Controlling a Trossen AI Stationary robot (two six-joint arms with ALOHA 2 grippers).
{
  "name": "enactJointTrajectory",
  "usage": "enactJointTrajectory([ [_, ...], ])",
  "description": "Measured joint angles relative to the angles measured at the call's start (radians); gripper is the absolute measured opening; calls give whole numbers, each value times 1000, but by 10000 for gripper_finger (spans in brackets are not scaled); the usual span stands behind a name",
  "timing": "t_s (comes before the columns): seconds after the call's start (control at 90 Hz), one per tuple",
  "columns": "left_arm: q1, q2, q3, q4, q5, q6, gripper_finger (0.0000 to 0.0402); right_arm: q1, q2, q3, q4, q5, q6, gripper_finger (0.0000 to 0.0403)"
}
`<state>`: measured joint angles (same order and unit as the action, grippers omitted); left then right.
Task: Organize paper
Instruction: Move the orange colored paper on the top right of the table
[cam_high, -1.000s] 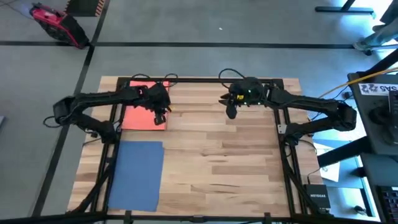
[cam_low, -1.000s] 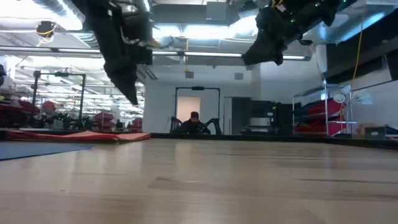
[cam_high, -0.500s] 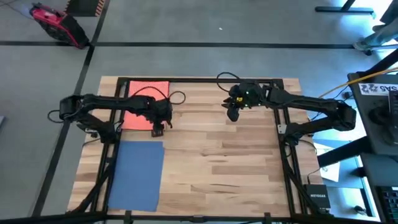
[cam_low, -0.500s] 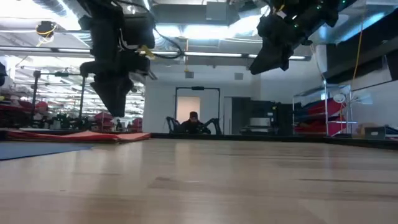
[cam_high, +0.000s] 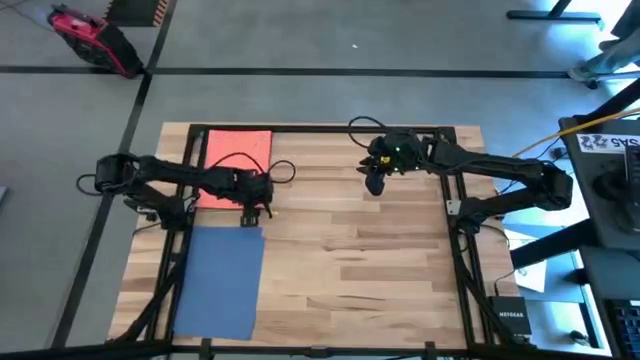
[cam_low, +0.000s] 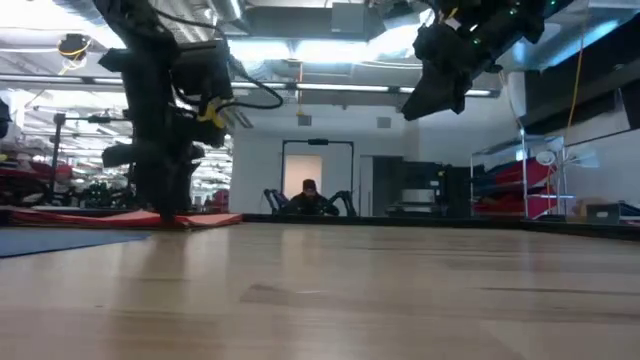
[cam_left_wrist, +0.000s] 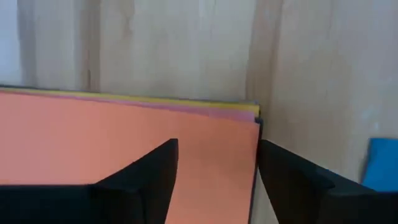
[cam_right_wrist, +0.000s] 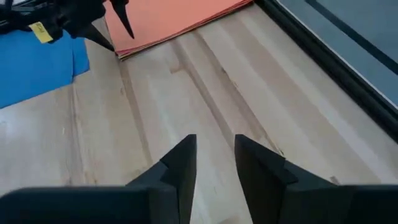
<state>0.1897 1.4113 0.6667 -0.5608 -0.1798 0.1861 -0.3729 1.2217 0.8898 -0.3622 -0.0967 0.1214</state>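
The left gripper (cam_left_wrist: 214, 180) has descended, fingers apart, straddling the orange paper (cam_high: 236, 152) stack's near-right corner; blue paper (cam_high: 220, 280) lying adjacent; right gripper (cam_right_wrist: 214, 168) is hovering mid-table, slightly parted.

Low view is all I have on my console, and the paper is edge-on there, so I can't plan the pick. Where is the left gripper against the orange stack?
Observer: The left gripper is open, with the orange stack's corner between its fingers.
Operator: Anything under the orange sheet?
Observer: Yes, the left wrist view shows pink and yellow edges beneath it, plus a dark one at the side.
Operator: And the blue sheet?
Observer: The blue sheet lies flat on its own, nearer the table's front than the stack.
Operator: The right arm?
Observer: The right gripper hangs open above bare wood.
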Motion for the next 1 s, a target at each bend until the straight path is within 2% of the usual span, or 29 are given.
enactJointTrajectory([
  [0.167,-10,0,-11,-41,0,2,198,0,0,0,0,0,0,99],
  [0.289,-21,0,-11,-59,0,-32,168,0,0,0,1,0,0,99],
  [0.6,-62,0,30,-151,39,-30,11,0,0,0,1,0,0,99],
  [0.789,-72,0,105,-142,78,-33,1,0,0,0,0,0,0,99],
  [1.0,-30,8,202,21,206,-50,0,0,0,0,1,0,7,99],
])
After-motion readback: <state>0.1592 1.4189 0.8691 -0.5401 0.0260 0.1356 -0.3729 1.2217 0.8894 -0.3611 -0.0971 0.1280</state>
